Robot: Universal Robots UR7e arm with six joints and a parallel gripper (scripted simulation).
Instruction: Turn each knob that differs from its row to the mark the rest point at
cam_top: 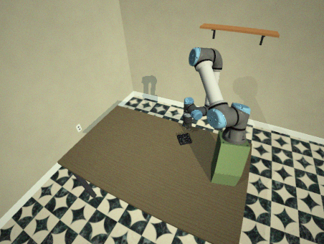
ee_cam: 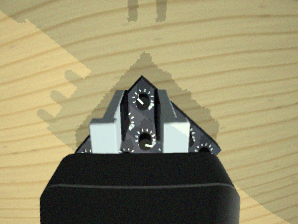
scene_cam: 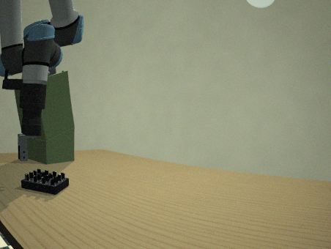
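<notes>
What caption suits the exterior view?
Gripper hangs part-open, holding nothing, above the knob box on the wooden table.

Black knob box [cam_top: 184, 138] upright on table [cam_top: 136, 165]

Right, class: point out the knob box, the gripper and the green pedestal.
knob box [scene_cam: 51, 186], exterior view, its front side wall.
gripper [ee_cam: 141, 137], wrist view, midway between its fingertips.
green pedestal [cam_top: 229, 163], top view, its front face.
</notes>
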